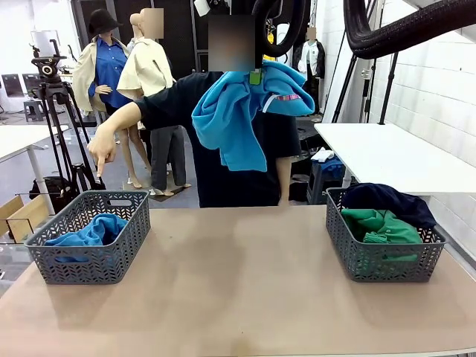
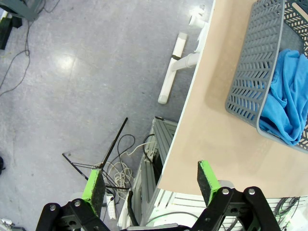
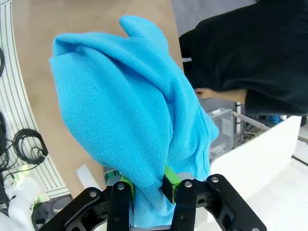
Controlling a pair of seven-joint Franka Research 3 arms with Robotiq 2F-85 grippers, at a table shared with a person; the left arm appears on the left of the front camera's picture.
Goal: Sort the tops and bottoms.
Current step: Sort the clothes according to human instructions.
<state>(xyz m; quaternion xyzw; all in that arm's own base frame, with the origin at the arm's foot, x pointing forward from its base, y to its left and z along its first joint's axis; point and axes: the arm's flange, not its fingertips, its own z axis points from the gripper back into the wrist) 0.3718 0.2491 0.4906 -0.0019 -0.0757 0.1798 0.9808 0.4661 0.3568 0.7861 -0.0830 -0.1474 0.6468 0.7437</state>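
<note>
A turquoise-blue bottom (image 1: 234, 119) with a small pink tag (image 1: 286, 97) hangs high over the table's far middle, in front of the person. My right gripper (image 1: 255, 76) is shut on its top. In the right wrist view the cloth (image 3: 125, 110) drapes from between the closed green pads of that gripper (image 3: 147, 185). A medium blue bottom (image 1: 93, 230) lies in the left grey basket (image 1: 89, 260). The green top (image 1: 379, 225) and navy top (image 1: 387, 197) lie in the right grey basket (image 1: 379, 264). My left gripper (image 2: 151, 185) is open, off the table's edge above the floor.
The person stands at the far side with a hand (image 1: 102, 152) pointing down at the left basket. The left wrist view has that basket (image 2: 245, 72) with the blue cloth (image 2: 288, 101) near the table's corner. A white table (image 1: 394, 152) stands at the back right.
</note>
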